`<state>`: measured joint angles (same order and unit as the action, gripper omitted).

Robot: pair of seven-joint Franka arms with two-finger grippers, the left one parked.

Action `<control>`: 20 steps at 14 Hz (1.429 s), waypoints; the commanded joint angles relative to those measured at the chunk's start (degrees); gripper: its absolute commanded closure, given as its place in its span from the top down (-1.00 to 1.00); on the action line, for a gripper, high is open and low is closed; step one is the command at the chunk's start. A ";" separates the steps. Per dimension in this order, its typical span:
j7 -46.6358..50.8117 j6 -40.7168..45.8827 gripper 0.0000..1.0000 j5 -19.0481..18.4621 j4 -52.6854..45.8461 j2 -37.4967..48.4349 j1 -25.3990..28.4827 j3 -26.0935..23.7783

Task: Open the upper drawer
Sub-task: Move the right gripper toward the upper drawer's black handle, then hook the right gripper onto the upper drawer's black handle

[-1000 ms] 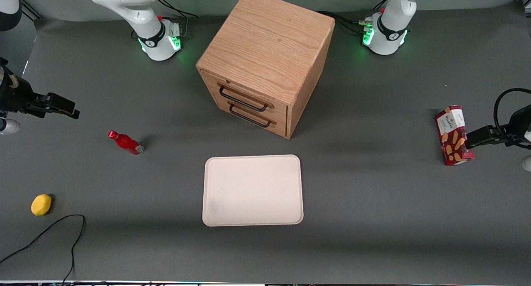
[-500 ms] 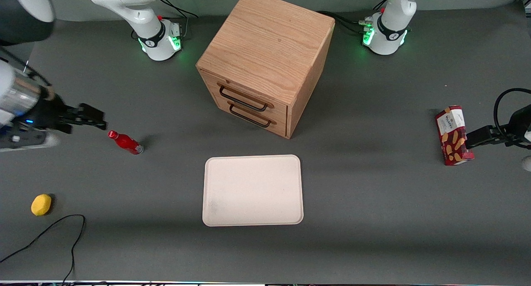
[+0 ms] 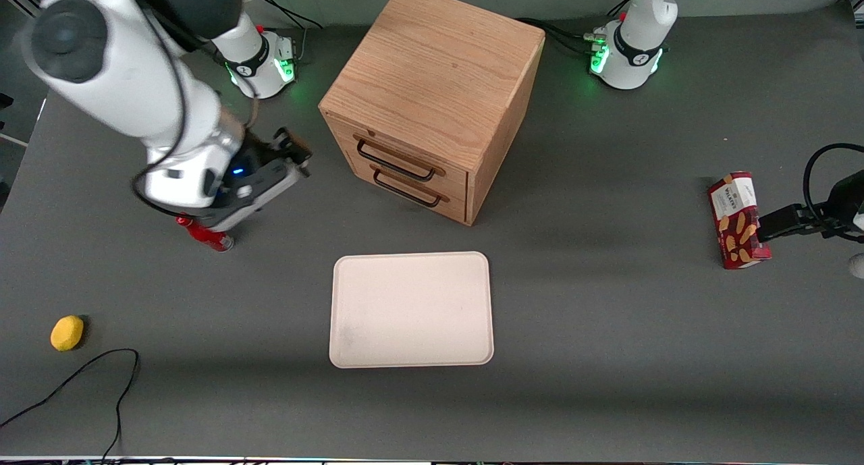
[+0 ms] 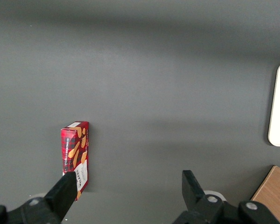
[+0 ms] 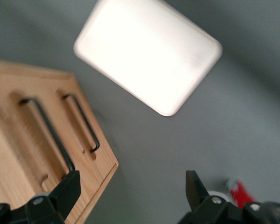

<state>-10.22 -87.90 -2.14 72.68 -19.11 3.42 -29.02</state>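
Note:
The oak cabinet (image 3: pixel 435 80) stands at the middle of the table, far from the front camera. Its upper drawer (image 3: pixel 405 156) is shut, with the thin black bar handle (image 3: pixel 395 162) flat against its front; the lower drawer (image 3: pixel 413 194) sits just below. My right gripper (image 3: pixel 297 153) hangs open and empty beside the cabinet's front, toward the working arm's end, well above the drawers and apart from them. In the right wrist view the open gripper (image 5: pixel 130 186) frames bare table, with the upper handle (image 5: pixel 46 135) and the lower handle (image 5: pixel 81 122) close by.
A white tray (image 3: pixel 412 310) lies nearer the front camera than the cabinet. A red bottle (image 3: pixel 210 239) lies under my wrist. A yellow lemon (image 3: pixel 67 333) and a black cable (image 3: pixel 101 370) lie toward the working arm's end. A biscuit box (image 3: pixel 737 219) lies toward the parked arm's end.
My right arm has swung in from the table's end toward the cabinet, passing over the red bottle. The gripper now hangs well above the level of the drawer fronts. The drawers have not moved.

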 commanded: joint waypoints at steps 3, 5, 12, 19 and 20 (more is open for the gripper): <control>-11.75 0.10 1.00 -1.12 -0.44 -5.93 0.36 -6.13; -11.76 0.01 1.00 -1.03 0.35 -7.68 1.23 -7.19; -11.67 -8.16 1.00 2.47 8.70 -9.36 2.03 -7.28; -11.05 -9.56 1.00 4.07 11.60 -9.28 2.03 -7.28; -11.05 -10.35 1.00 4.16 12.13 -9.28 2.03 -7.28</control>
<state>-20.66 -96.29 0.52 82.79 -29.26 5.78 -36.17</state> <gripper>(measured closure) 0.000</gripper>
